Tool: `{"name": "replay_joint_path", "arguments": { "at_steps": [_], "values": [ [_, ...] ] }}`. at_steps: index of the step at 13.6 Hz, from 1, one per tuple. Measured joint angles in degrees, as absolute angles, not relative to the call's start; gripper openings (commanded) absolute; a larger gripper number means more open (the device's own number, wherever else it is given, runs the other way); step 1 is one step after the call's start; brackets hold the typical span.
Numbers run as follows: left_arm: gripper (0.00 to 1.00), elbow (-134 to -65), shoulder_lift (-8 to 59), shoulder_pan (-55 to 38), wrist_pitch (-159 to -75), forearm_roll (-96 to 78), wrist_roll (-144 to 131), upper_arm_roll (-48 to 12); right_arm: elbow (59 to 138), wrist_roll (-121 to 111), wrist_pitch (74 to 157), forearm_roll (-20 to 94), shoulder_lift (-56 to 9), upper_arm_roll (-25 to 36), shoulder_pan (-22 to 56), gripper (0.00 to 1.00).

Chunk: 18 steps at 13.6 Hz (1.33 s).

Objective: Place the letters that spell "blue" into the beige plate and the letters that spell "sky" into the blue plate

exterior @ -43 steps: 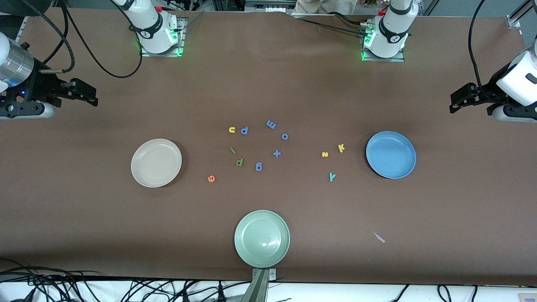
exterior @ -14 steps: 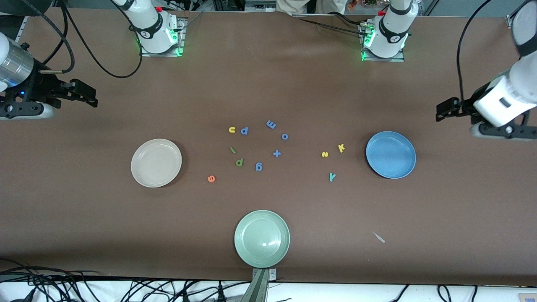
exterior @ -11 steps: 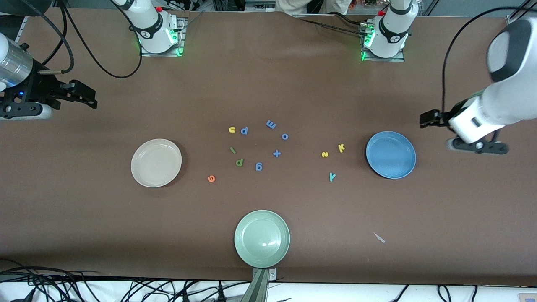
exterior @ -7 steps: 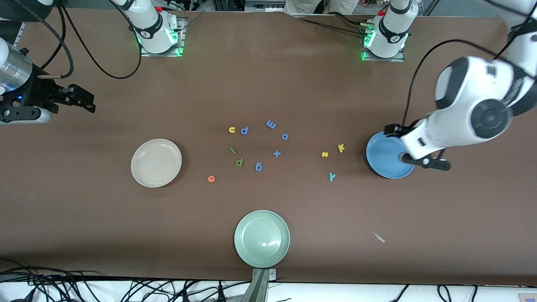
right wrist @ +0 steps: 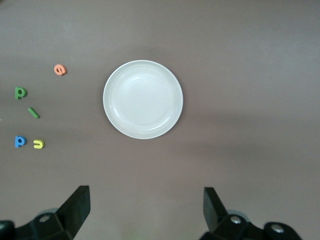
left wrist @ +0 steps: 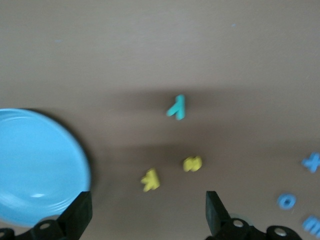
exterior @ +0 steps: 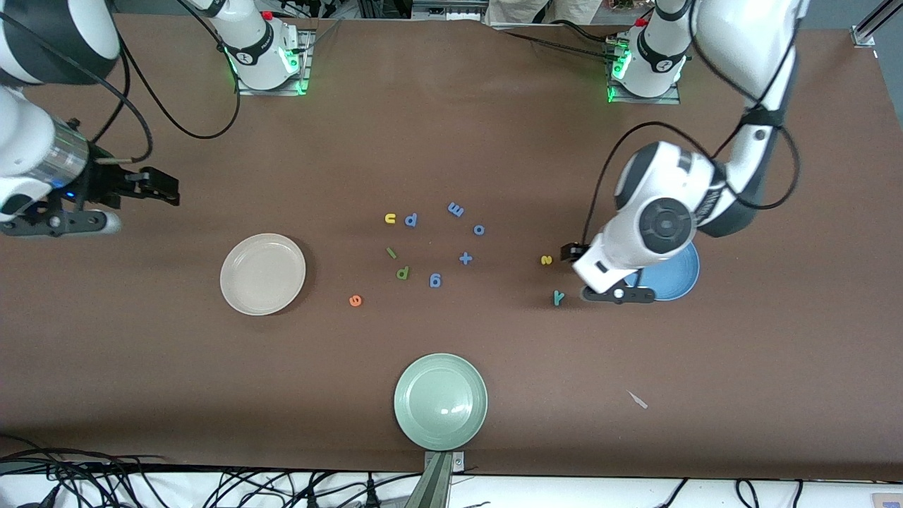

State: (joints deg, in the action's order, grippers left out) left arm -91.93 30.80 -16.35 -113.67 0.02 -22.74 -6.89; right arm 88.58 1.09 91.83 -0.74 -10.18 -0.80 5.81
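The brown surface [exterior: 494,141] is dotted with foam letters, none yet in the beige plate [exterior: 262,274] or the blue plate [exterior: 677,279]. The left tool [left wrist: 145,212] has been swung in over the yellow "k" [left wrist: 150,180], beside "s" [exterior: 546,259] and "y" [exterior: 558,298], fingers apart and empty. The right tool [exterior: 159,190], also apart, has been brought slightly closer to the beige plate.

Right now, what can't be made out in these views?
- Yellow k: hidden in the front view by the left arm; the left wrist view shows it, blurred.
- Blue plate: partly covered by that arm in the front view, cut off by the left wrist view's edge.
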Motion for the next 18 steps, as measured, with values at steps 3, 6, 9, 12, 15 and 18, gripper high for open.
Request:
{"name": "replay_joint_path", "arguments": {
  "at_steps": [3, 6, 9, 12, 15, 18],
  "values": [
    [1.00, -91.9, 35.6, -18.0, -120.2, 0.0, -25.9, -6.8, 88.7, 2.5, 96.9, 0.8, -13.9, -1.1, 10.9, 1.00],
    [1.00, -91.9, 39.0, -18.1, -124.3, 1.7, -26.1, -6.7, 90.1, 5.3, 103.8, 4.0, -17.9, -1.2, 14.3, 1.00],
    [1.00, -91.9, 40.9, -18.1, -127.2, 2.9, -26.0, -6.7, 94.7, 10.0, 116.9, 4.7, -22.2, -1.2, 18.3, 1.00],
    [0.90, -91.9, 42.2, -18.0, -129.2, 3.3, -23.2, -6.4, 98.1, 13.6, 127.7, 4.7, -27.1, -1.2, 22.2, 1.00],
    [0.70, -91.9, 43.1, -17.9, -130.9, 3.3, -20.6, -6.1, 100.0, 13.8, 136.7, 4.6, -31.5, -1.2, 23.7, 1.00],
    [0.46, -91.9, 43.9, -17.3, -132.2, 3.3, -16.0, -5.9, 100.6, 13.8, 140.7, 4.2, -34.2, -1.2, 24.2, 1.00]
  ]
}}
